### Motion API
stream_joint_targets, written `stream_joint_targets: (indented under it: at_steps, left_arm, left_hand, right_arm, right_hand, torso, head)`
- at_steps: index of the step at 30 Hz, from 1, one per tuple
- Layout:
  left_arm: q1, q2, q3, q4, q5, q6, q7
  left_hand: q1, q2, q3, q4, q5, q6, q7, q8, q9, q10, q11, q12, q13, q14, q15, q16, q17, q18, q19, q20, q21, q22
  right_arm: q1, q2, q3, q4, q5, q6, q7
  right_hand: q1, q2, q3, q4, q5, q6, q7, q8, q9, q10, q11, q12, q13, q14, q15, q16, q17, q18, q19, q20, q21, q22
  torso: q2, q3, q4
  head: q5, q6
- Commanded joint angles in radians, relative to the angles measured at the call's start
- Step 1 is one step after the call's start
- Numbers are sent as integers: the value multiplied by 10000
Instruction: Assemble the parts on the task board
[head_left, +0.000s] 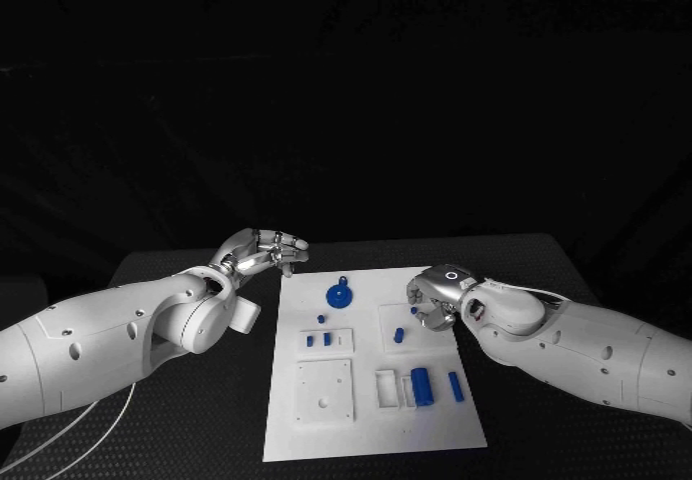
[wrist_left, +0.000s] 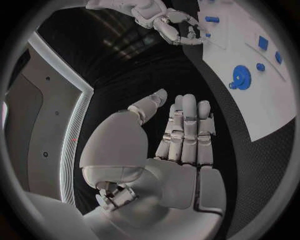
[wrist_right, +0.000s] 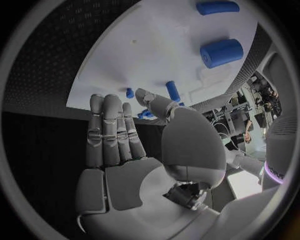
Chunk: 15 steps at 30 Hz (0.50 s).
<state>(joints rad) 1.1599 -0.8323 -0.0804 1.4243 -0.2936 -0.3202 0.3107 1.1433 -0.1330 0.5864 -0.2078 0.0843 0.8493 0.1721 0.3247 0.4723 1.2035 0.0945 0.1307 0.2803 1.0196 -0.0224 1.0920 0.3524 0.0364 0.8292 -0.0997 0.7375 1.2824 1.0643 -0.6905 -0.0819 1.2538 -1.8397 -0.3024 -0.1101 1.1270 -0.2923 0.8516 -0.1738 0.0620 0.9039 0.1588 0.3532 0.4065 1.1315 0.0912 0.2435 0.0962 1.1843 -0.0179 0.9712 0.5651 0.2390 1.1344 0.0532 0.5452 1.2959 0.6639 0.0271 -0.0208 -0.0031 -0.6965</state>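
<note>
Board (head_left: 378, 440) is lying white at the table's middle, its long axis running away from the robot, blue parts spread over it.

Right hand (head_left: 436, 296) is hovering at the board's right edge, about level with the small blue block (head_left: 400, 336). In the right wrist view its fingers (wrist_right: 110, 135) are lying straight and side by side, thumb apart, nothing held. A short blue peg (wrist_right: 173, 91) is lying just beyond the thumb tip; whether thumb and peg are touching, I cannot tell.

Left hand (head_left: 268, 250) is hanging at the board's far left corner, off the plate. The left wrist view is showing its fingers (wrist_left: 187, 132) extended and empty. Its nearest part is the gear (head_left: 338, 294), lying inward on the board from that corner.

Nearer the robot, a thick cylinder (head_left: 420, 382) and a slim bar (head_left: 456, 386) are lying lengthwise along the board, beside a white holder (head_left: 387, 388).

Judgement: right hand is nearer the peg, so the next pick probably falls to it; the peg lies boardward of its thumb.
</note>
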Motion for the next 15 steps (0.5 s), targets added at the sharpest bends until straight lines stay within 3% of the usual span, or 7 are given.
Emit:
stream_joint_targets:
  at_steps: [1, 15]
  left_arm:
    - [31, -7, 9, 39, 143, 137, 146]
    - [67, -5, 9, 34, 179, 141, 135]
  left_hand:
    - [-117, -9, -33, 11, -20, -69, 14, -56, 9, -71, -9, -32, -11, 17, 85, -55, -1, 50, 75, -135, -44, -16]
    - [-145, -5, -46, 26, -10, -79, 18, -62, 13, -84, -5, -32, -12, 21, 88, -64, 4, 55, 82, -131, -56, -14]
  right_arm:
    - [-54, 48, -12, -78, -188, -2, 24]
    - [-157, 245, -29, -299, -113, 46, 79]
  right_hand:
    - [66, -16, 69, 9, -39, 78, -5, 11, -8, 107, 35, -75, 15, 57, 4, 39, 19, 228, 77, -31, 17, 17]
    - [200, 236, 391, 175, -76, 368, -123, 121, 31, 512, -82, -144, 151, 196, -109, 158, 208, 228, 254, -124, 147, 166]
  torso:
    - [1, 1, -1]
    - [-7, 18, -18]
  head:
    - [30, -30]
    - [70, -72]
